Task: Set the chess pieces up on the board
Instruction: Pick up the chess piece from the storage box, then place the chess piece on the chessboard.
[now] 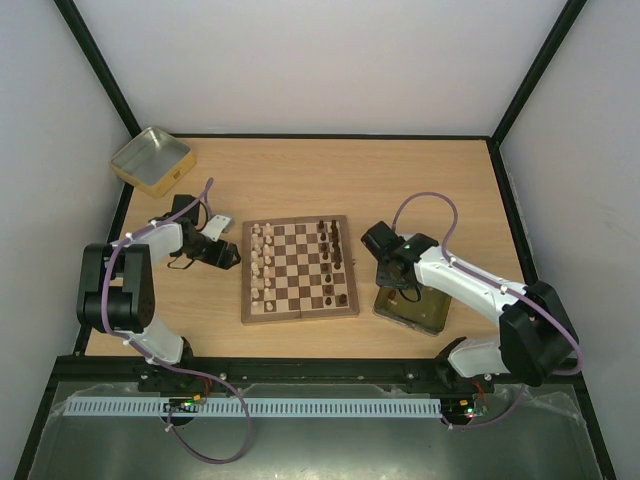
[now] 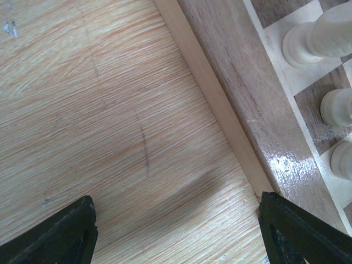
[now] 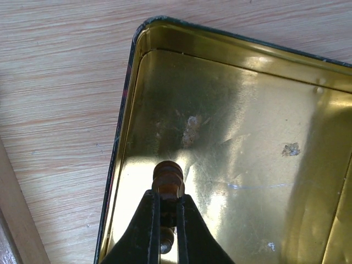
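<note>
Now, my right jaws clamped on dark chess piece [image 3: 168, 177] over gold tin [image 3: 264, 82], left jaws apart beside board [image 2: 258, 110] on desk [image 2: 82, 110]

A pale wood-grain surface [image 1: 300, 175] carries two gold metal tins. The far-left tin [image 1: 150, 158] sits open by the far left corner, set askew to the edges. The near-right tin [image 3: 264, 126] has a dark outer rim and a shiny floor, scuffed and spotted. White walls [image 1: 300, 60] enclose the scene.
</note>
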Controlling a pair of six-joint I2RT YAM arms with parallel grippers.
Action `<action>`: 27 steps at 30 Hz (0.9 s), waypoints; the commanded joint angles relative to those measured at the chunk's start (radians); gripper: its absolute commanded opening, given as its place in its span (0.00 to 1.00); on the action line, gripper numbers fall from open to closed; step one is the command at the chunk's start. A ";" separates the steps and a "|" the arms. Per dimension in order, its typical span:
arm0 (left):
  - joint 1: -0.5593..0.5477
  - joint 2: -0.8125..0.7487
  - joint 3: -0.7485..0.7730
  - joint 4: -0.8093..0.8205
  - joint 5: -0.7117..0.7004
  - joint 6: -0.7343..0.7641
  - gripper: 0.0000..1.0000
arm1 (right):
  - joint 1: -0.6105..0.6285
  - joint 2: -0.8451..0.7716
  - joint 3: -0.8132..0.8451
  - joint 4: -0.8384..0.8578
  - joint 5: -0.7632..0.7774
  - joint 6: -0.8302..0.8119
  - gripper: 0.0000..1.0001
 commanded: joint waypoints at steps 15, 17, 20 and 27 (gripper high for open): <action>-0.005 0.027 0.003 -0.019 -0.002 0.001 0.81 | 0.040 0.022 0.224 -0.083 -0.100 -0.025 0.02; -0.005 0.027 0.004 -0.019 -0.002 0.001 0.81 | 0.061 0.040 0.232 -0.062 -0.139 -0.025 0.02; -0.005 0.025 0.002 -0.019 -0.002 0.001 0.81 | 0.106 0.082 0.251 -0.051 -0.156 -0.023 0.02; -0.004 0.025 0.002 -0.019 0.000 0.003 0.81 | 0.172 0.135 0.258 -0.020 -0.195 -0.007 0.02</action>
